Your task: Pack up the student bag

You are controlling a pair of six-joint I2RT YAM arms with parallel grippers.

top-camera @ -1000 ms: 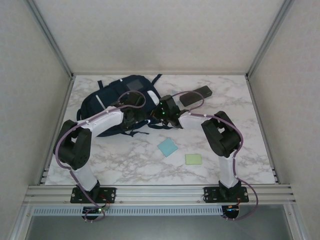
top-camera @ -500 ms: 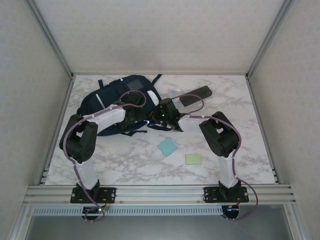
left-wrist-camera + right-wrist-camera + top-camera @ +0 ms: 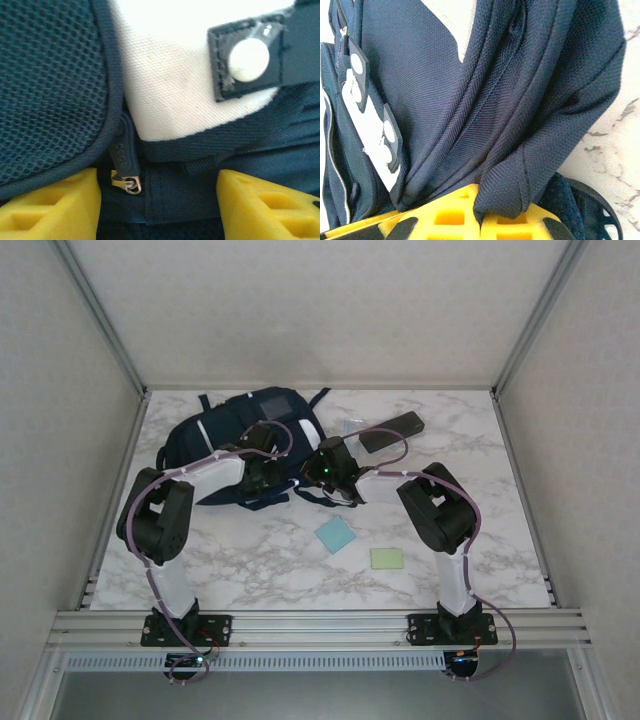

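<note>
Navy bag [image 3: 235,425] sits far-left on the table [image 3: 450,530], its zip pull [image 3: 125,155] lying just ahead of your wide-open, empty left gripper [image 3: 157,185], off-centre between the fingers, while your right gripper [image 3: 480,220] pinches a strap [image 3: 520,165].

Dark navy student bag [image 3: 222,430] on a white, grey-veined marble table [image 3: 490,520]; light blue square [image 3: 335,534] and pale green square [image 3: 387,558] lower centre

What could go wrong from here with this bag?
1. The zipper pull sits off-centre inside the open left gripper; closing may catch fabric instead.
2. The right gripper pinches just a strap fold of the student bag; pulling the zip could slip it free.
</note>
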